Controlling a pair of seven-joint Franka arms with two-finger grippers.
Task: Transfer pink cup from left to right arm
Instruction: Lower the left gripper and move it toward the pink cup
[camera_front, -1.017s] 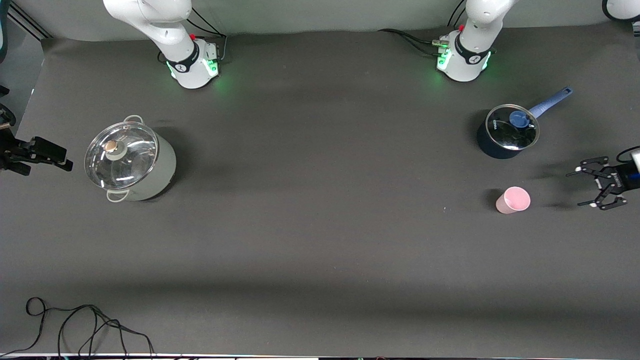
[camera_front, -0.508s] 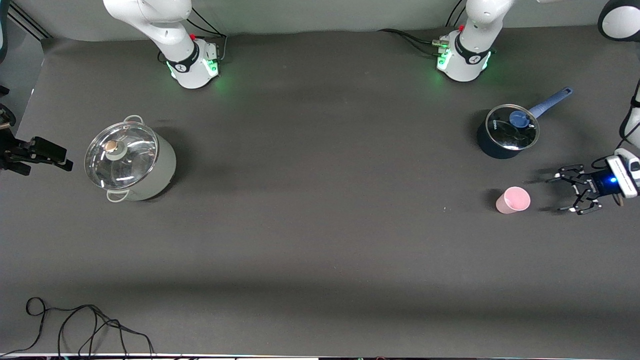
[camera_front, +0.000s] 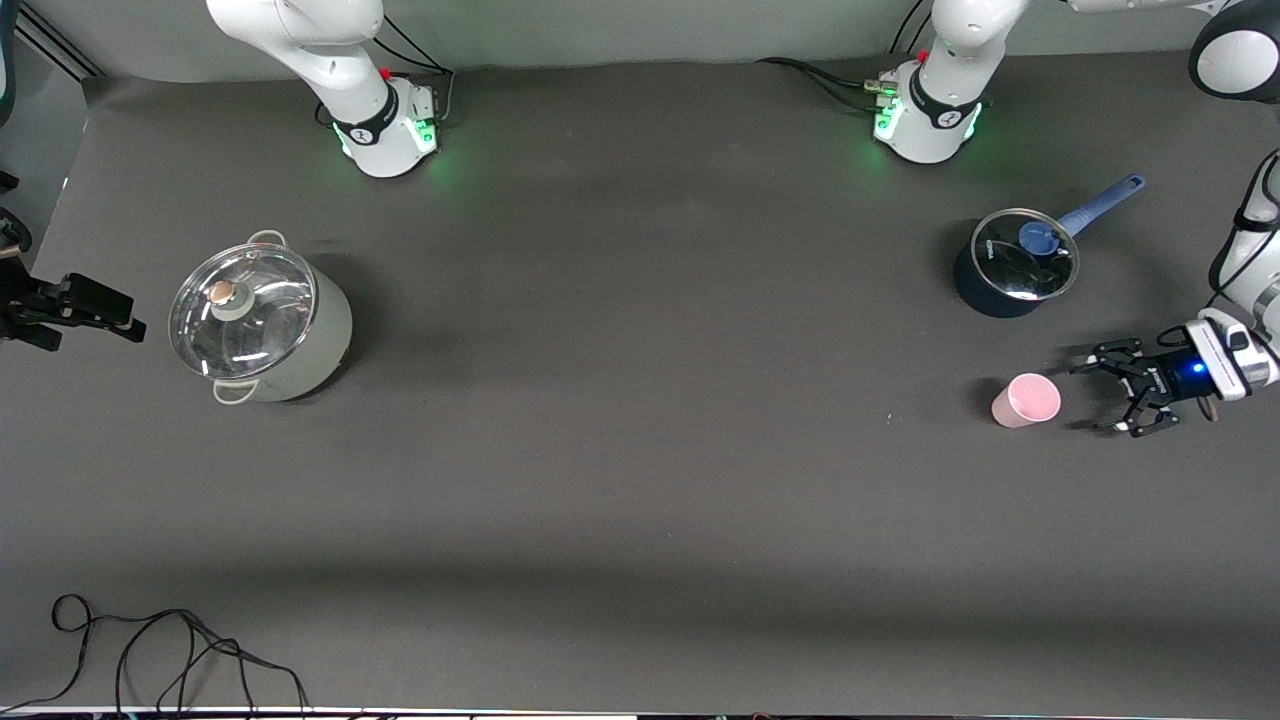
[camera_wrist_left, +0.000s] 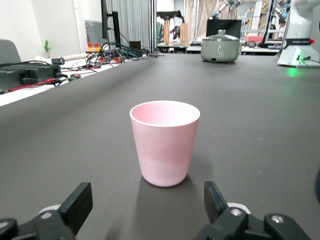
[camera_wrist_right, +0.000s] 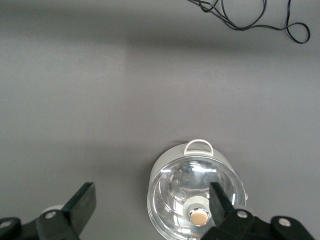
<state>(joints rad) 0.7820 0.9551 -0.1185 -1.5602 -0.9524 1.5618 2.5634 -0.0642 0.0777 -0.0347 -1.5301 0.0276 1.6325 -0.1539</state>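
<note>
The pink cup stands upright on the dark table, nearer to the front camera than the blue saucepan. In the left wrist view the pink cup stands just ahead of the fingers. My left gripper is open and empty, low over the table beside the cup, toward the left arm's end. Its fingers stand wide apart, short of the cup. My right gripper is open and empty, high over the table by the grey pot, and that arm waits.
A blue saucepan with a glass lid and long handle stands by the left arm's base. A grey pot with a glass lid stands toward the right arm's end. A black cable lies at the table's near edge.
My left gripper has moved in from the left arm's end of the table toward the pink cup and stayed open. The cup and the right arm have not moved.
</note>
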